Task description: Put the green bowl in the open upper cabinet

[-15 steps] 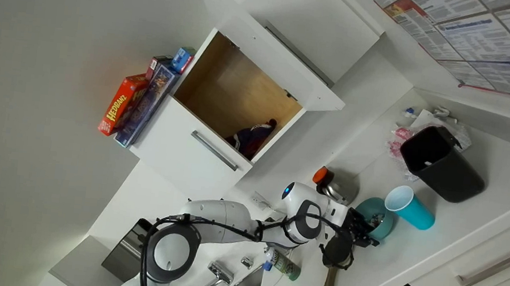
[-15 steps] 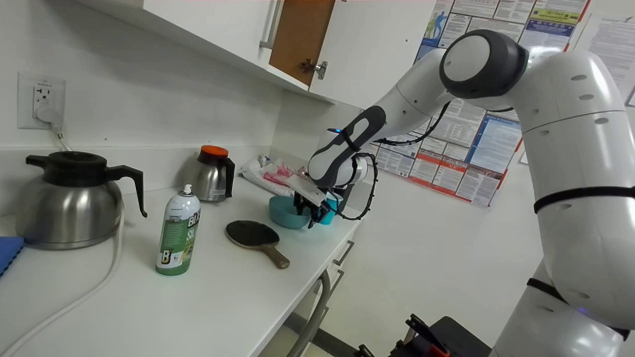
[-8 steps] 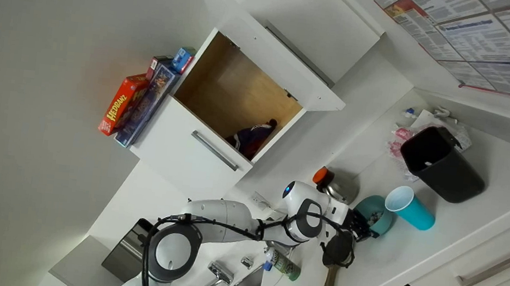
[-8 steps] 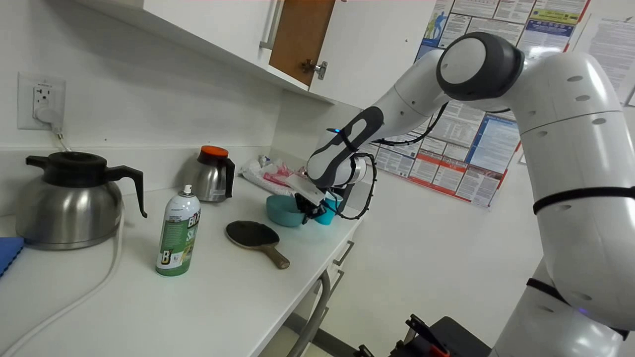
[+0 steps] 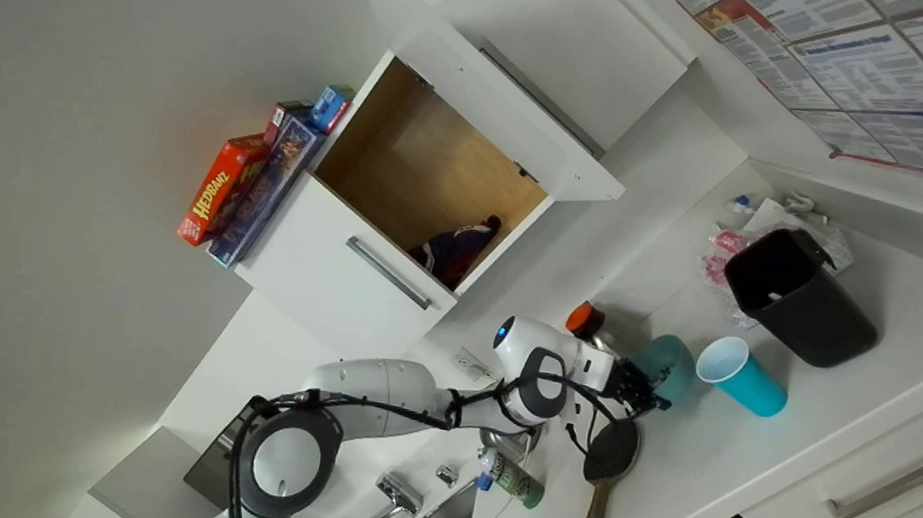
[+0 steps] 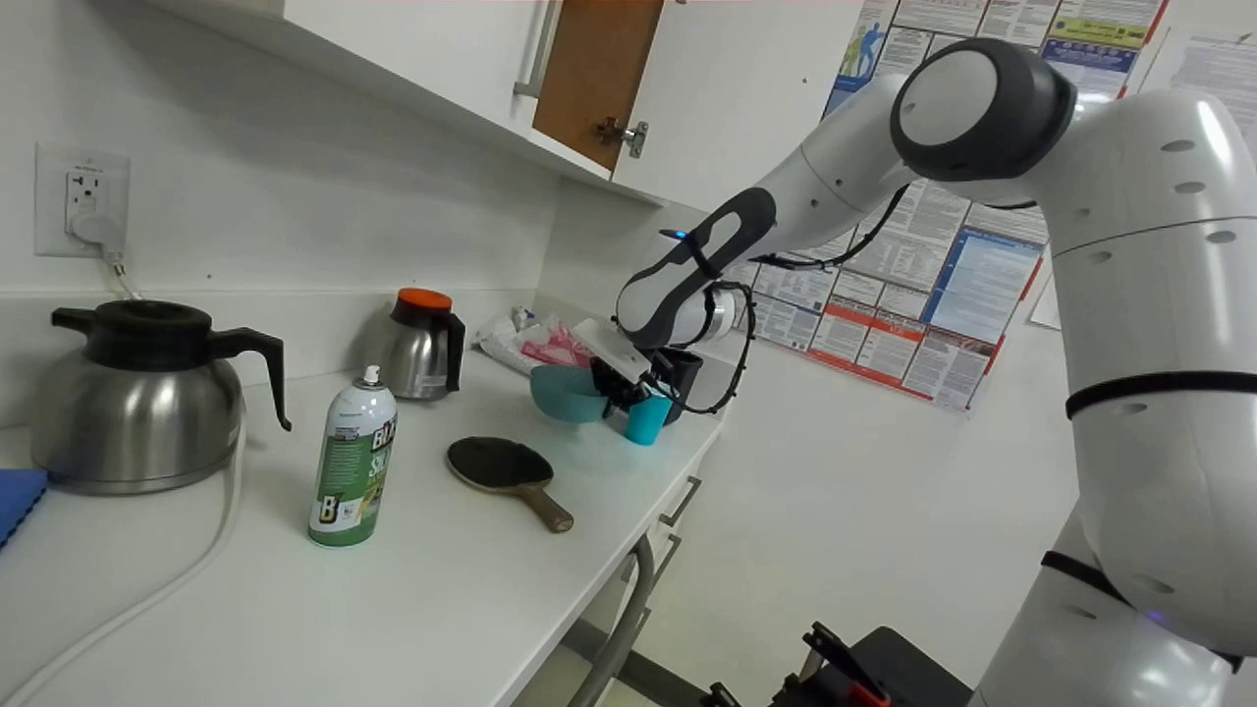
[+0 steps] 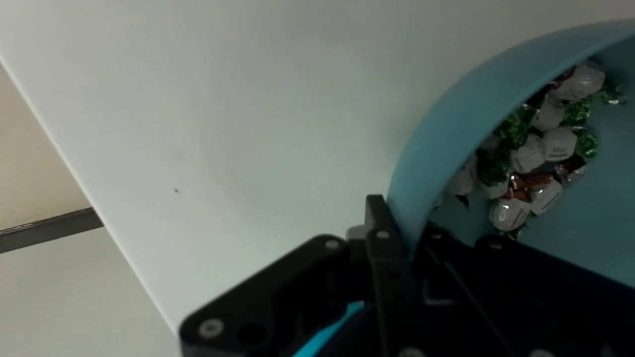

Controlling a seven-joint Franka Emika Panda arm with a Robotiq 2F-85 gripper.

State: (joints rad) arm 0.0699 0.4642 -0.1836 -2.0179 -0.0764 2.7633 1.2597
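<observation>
wrist view: green bowl (image 7: 449, 129) cut off at right edge, gripper (image 7: 409, 230) cut off at bottom, light-blue cup (image 7: 327, 333) mostly hidden behind it. open upper cabinet (image 6: 594, 79) cropped by top edge in an exterior view. dark bundle (image 5: 455, 251) in cabinet too dim to identify. posters (image 5: 875, 79), upper right, cropped, fine print unreadable

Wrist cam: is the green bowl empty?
No, the wrist view shows several wrapped candies lying inside the green bowl.
</observation>
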